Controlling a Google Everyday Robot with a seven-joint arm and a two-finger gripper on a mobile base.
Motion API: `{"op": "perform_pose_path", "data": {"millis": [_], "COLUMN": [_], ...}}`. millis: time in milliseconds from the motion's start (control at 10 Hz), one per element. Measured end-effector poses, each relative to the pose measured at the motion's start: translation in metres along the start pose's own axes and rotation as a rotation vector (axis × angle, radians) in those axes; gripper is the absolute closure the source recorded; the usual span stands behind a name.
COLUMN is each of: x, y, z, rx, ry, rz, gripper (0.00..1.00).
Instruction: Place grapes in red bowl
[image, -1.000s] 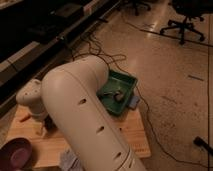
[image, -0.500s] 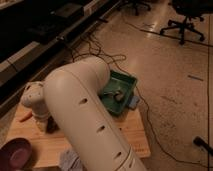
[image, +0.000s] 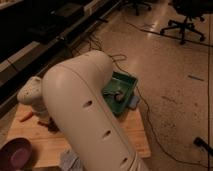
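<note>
My arm's big white link (image: 85, 115) fills the middle of the camera view. Its wrist (image: 31, 94) hangs over the left part of the wooden table (image: 132, 135). The gripper (image: 44, 120) points down under the wrist, mostly hidden by the arm. A small dark reddish patch (image: 49, 124) shows right at the gripper; it may be the grapes, but I cannot tell whether it is held. The red bowl is hidden or out of view.
An orange carrot (image: 26, 116) lies left of the gripper. A purple bowl (image: 17, 152) sits at the front left corner. A green tray (image: 122, 90) holding some objects stands at the table's back right. Cables run over the floor (image: 165, 55), and an office chair (image: 187, 22) stands far back.
The wrist has shifted slightly to the right and stayed low over the left of the table. The reddish patch now shows under it.
</note>
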Motion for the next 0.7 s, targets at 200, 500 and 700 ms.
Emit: {"op": "perform_pose_path", "data": {"millis": [200, 500, 700], "x": [0.034, 0.075, 0.072], "y": [-0.016, -0.031, -0.034], "z": [-0.021, -0.038, -0.055], "rx": [-0.004, -0.049, -0.062], "ry": [0.0, -0.153, -0.234], "rz": [0.029, 0.002, -0.042], "gripper": [1.0, 1.0, 1.0]}}
